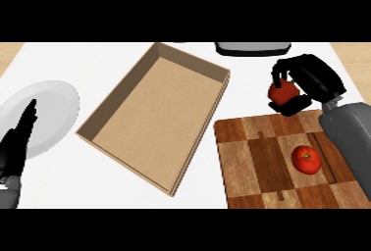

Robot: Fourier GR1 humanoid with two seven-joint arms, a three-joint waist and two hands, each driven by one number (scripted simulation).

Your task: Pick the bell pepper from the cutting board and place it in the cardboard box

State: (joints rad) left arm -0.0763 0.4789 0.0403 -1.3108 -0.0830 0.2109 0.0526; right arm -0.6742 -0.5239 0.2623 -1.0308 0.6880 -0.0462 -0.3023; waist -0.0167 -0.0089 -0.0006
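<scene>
— Red bell pepper is off the cutting board, upper right of the frame, with the right robot hand curled round it.

— Next?

— I'd judge the carry: swing left over the cardboard box, then release. A tomato remains on the board. The left robot hand rests with straight fingers at lower left, over a white plate.

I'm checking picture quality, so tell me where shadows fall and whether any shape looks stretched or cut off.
Head view: even light, no glare; the cardboard box has a darker inner wall on its left; the round plate looks taller than wide from the steep angle; the cutting board is cut off at the lower edge; the right robot hand partly hides the red bell pepper.
</scene>
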